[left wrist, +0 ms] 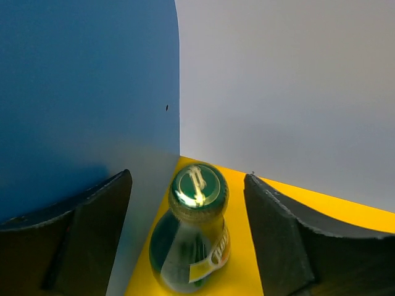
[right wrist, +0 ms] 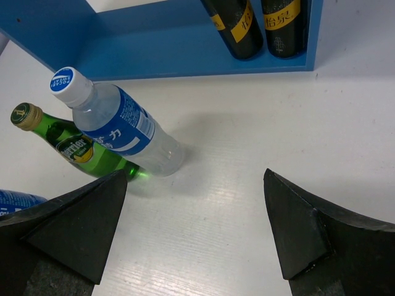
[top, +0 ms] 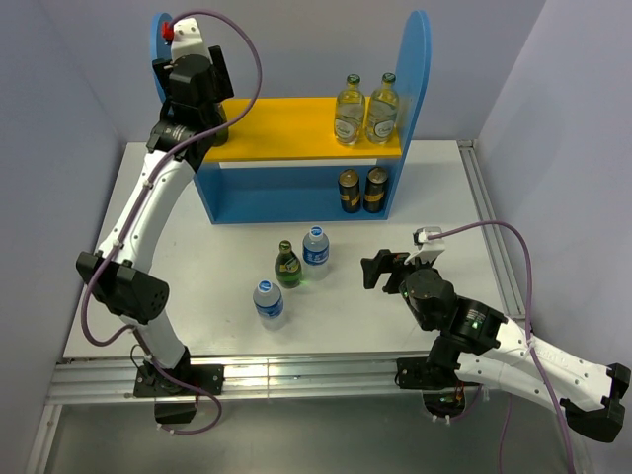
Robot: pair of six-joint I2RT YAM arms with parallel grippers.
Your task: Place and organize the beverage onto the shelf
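While both jaws stand spread, a green bottle (left wrist: 191,234) stands between the left pair.

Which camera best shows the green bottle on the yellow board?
The left wrist view: the green bottle stands between the fingers, cap and label clear. From above, the left gripper mostly hides it; the right wrist view misses it.

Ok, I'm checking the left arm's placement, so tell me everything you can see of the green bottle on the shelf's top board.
The green glass bottle stands on the yellow-orange upper board, close beside the blue side panel. Its green cap carries a gold mark; a yellow-edged label wraps the body. The left gripper straddles it, open, with a gap at each finger, so only the board touches it.
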